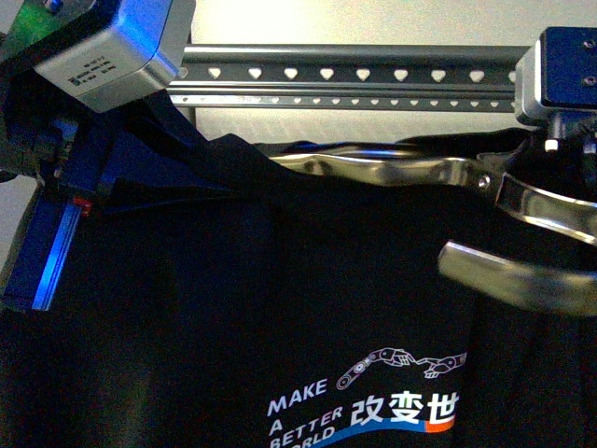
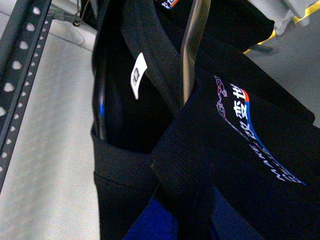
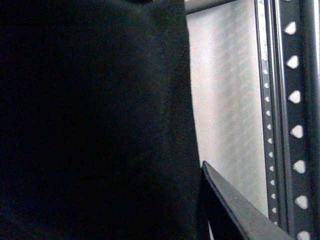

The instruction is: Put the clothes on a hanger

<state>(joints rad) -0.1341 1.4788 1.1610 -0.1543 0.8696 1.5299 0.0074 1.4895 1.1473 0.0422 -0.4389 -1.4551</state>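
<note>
Left end effector [image 2: 167,225]: buried under the ribbed collar. Only a blue part shows, so I cannot tell whether it is clenched or released.
Right end effector [image 3: 235,210]: one dark finger edge shows beside a wall of black cloth, and its grip cannot be told either.
T-shirt: the black cotton T-shirt with white "MAKE A BETTER WORLD" print [image 1: 233,308] hangs between both end effectors, in front of the rack and not yet on it.
Coat hanger: a shiny curved gold-coloured coat hanger [image 1: 392,170] is threaded through the neck opening just beyond the left end effector, beside the white neck label [image 2: 138,75].
Rack: the grey metal rack with heart-punched rails [image 1: 345,73] runs behind and above both end effectors, close beside the right one.
Risk, slip: if either side lets go early, the cloth would probably slide off the smooth gold-coloured arm and drop.
Risk, snag: the collar is bunched over the left end effector and could drag the T-shirt back on withdrawal.
Risk, collision: the right end effector sits near the rail and its camera sees mostly cloth, so a lift could strike the rail.
</note>
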